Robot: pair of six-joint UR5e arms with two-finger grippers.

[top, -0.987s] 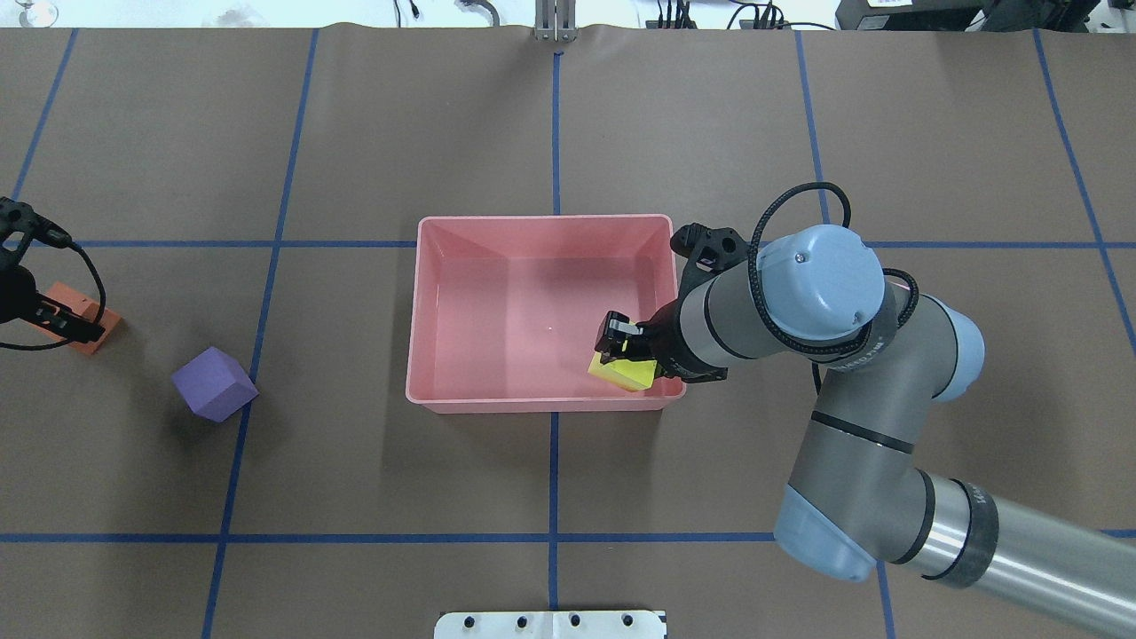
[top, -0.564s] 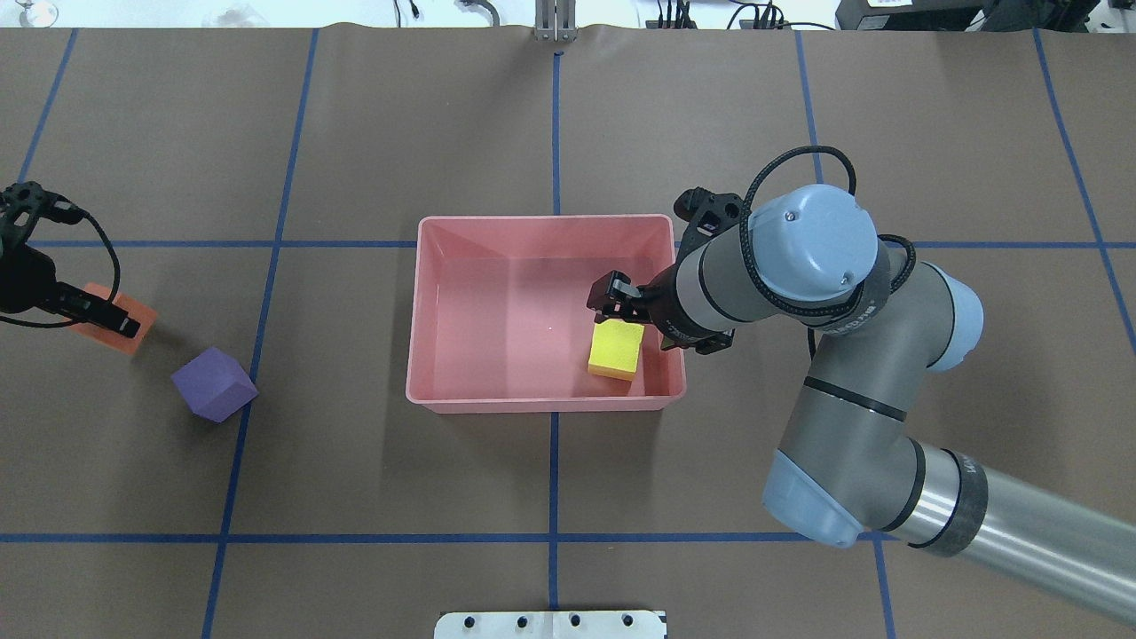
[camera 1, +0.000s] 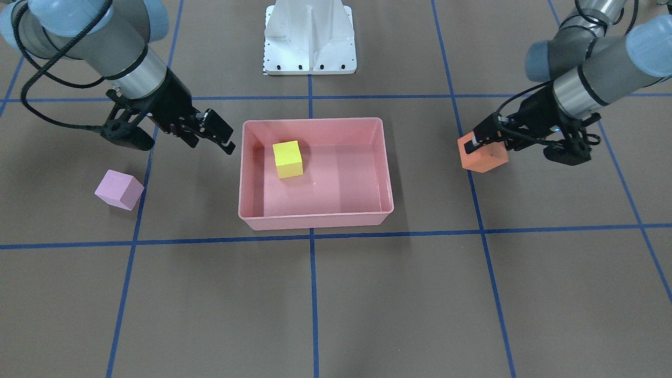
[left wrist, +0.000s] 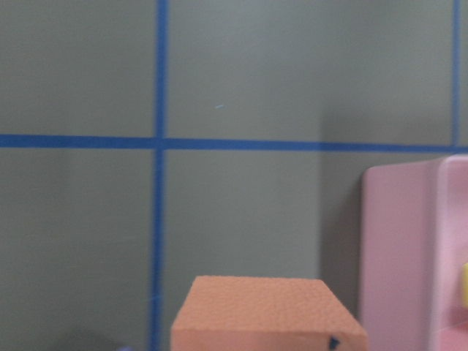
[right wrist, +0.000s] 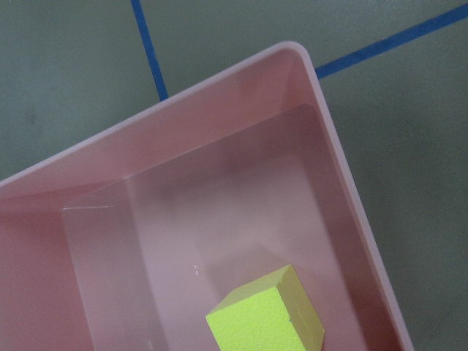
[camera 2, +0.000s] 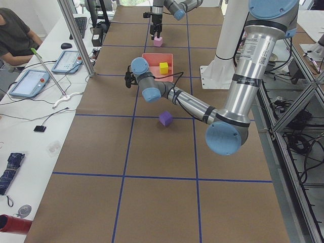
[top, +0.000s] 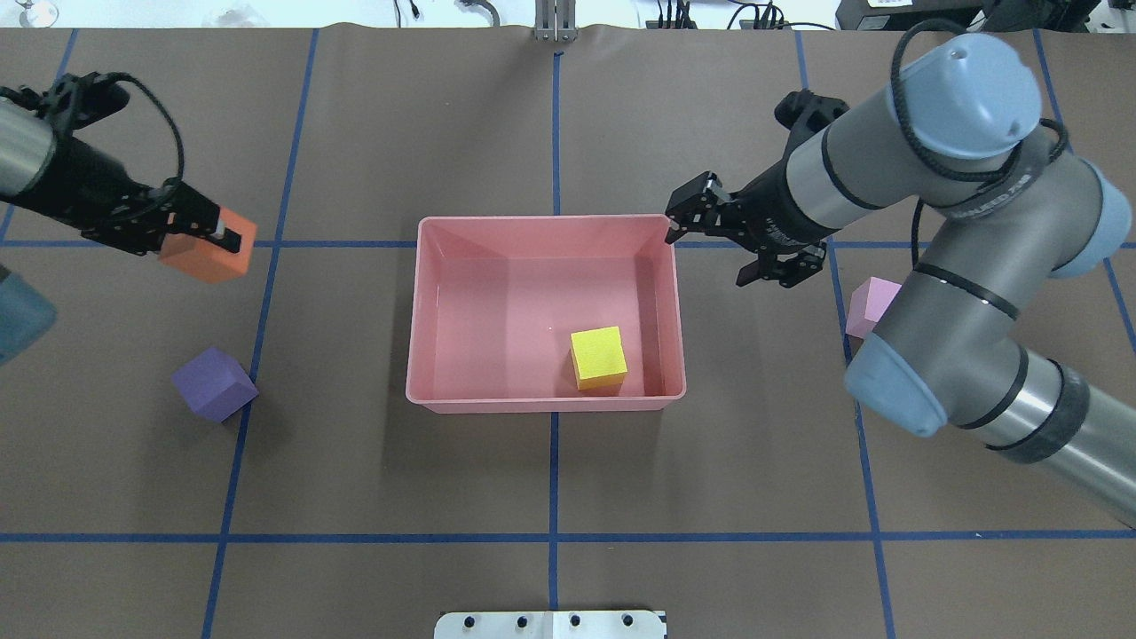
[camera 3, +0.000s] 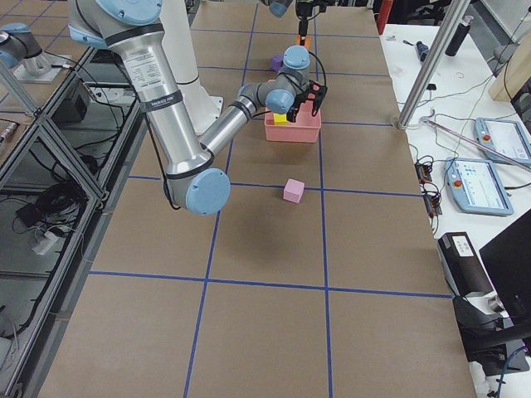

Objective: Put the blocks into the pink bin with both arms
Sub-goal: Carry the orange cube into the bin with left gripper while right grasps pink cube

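Directions are as the overhead view lies, with 12 o'clock pointing away from the robot. Nearest the robot, the purple block [top: 213, 383] sits untouched on the worktop [top: 373, 497], at the left.

Next out, the yellow block [top: 598, 357] lies inside the pink bin [top: 543, 219], close to its near wall and toward the 3 o'clock end. The bin's long axis runs from 9 to 3 o'clock. The light pink block [top: 874, 302] rests on the worktop at 3 o'clock of the bin, partly hidden by the right arm [top: 941, 293].

Farther out, the left tool [top: 219, 238] is clenched on the orange block [top: 204, 259], which looks lifted clear of the worktop. The bin lies at roughly 3 o'clock from it and well apart, so the carry should be a sideways run over the 9 o'clock wall.

The right tool [top: 676, 224] hangs over the bin's far 3 o'clock corner, fingers spread and empty. The light pink block lies at about 4 o'clock from it, and the right arm is the nearer one.
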